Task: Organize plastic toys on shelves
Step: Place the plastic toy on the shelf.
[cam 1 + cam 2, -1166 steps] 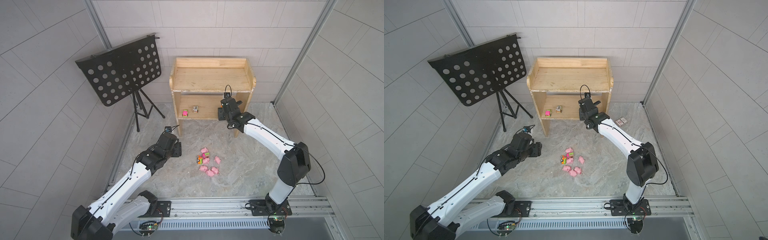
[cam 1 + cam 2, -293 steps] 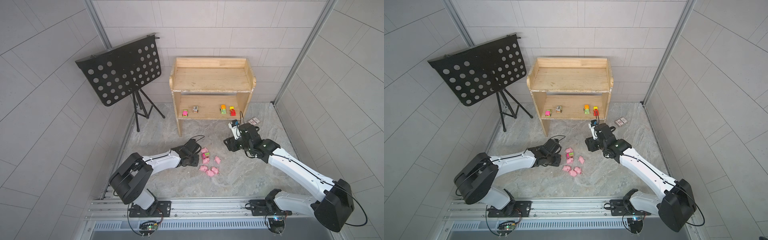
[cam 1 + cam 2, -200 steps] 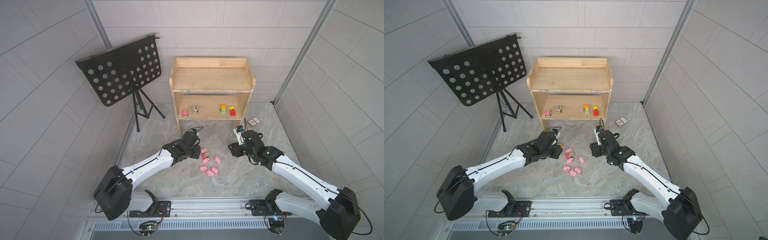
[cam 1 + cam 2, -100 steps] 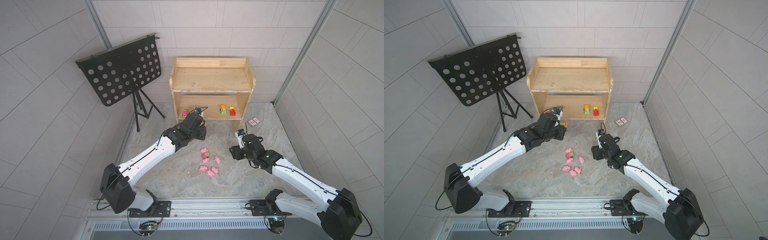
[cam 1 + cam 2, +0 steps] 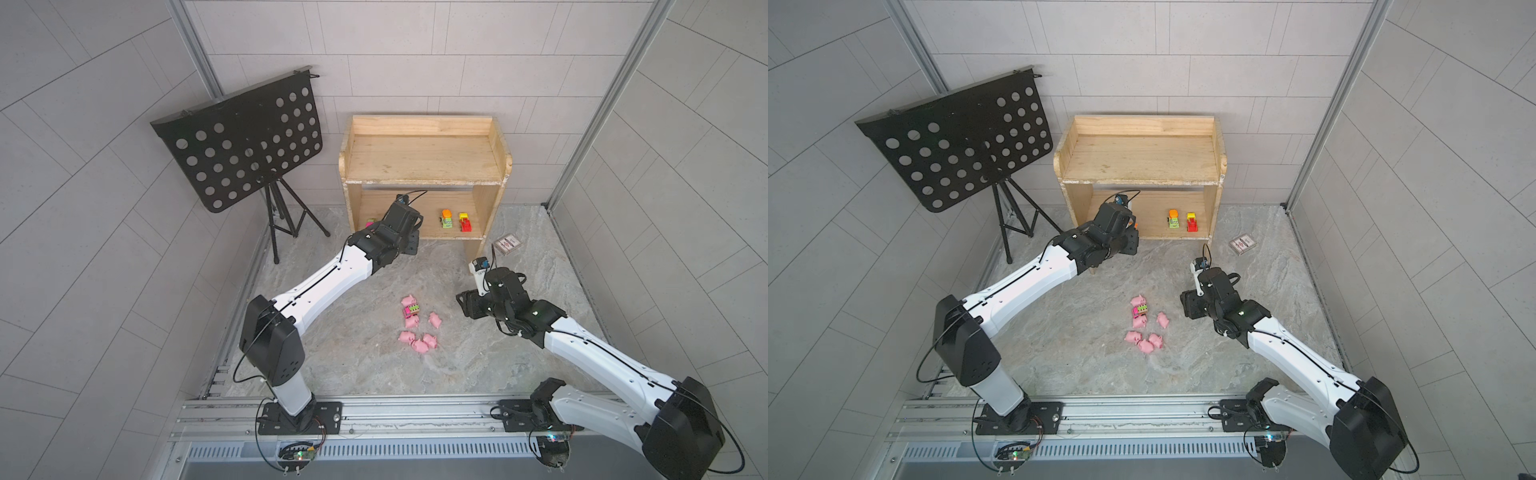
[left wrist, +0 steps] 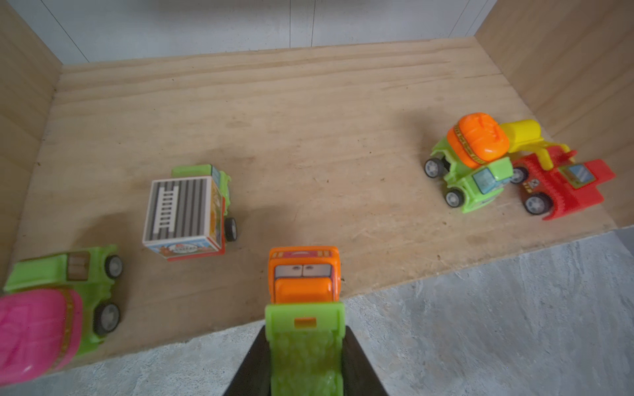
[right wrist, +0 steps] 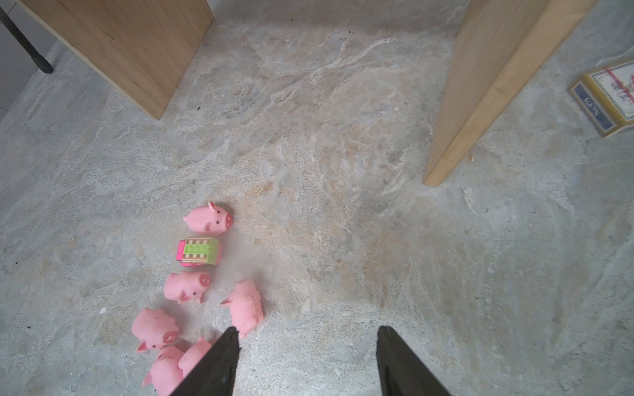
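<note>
Gripping a small orange-and-green plastic toy truck (image 6: 303, 284) at the front edge of the lower board of the pale wooden two-tier shelf unit (image 5: 424, 160), the left gripper (image 6: 304, 331) faces four toy vehicles (image 6: 185, 209) already there. Six glossy pink pigs (image 7: 187, 286) and a pink-green vehicle (image 7: 199, 252) lie before the unit, near the right gripper (image 7: 305, 336), jaws open and empty. Only the left wrist view shows the grip.

pink pigs (image 7: 187, 289): clustered on floor | orange truck (image 6: 304, 277): at lower shelf (image 6: 308, 120) edge | four vehicles (image 6: 182, 209): shelved
</note>
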### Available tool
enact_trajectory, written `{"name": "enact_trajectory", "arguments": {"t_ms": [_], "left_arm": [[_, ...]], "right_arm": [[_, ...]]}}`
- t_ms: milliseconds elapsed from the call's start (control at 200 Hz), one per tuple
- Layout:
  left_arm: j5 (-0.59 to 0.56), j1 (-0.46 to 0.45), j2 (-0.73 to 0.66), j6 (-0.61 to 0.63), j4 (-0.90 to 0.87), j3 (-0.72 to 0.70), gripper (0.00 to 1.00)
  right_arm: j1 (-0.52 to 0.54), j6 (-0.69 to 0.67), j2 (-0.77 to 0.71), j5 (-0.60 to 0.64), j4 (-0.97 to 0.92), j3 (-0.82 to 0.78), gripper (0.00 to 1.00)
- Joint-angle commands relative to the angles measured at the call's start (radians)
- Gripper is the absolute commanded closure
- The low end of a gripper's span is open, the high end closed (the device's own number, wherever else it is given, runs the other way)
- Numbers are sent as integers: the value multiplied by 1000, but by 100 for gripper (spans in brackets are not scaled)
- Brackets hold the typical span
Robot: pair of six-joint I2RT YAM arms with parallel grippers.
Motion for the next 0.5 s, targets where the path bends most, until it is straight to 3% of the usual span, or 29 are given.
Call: {"name": "enact_trajectory", "arguments": {"t_ms": [0, 495], "left_arm": [[-26, 13, 23, 26, -32, 65, 69], [-2, 34, 142, 33, -70, 172, 68]], "right_arm": [[-1, 12, -22, -11, 4, -6, 34], [-2, 13, -17, -24, 5, -3, 34]]}}
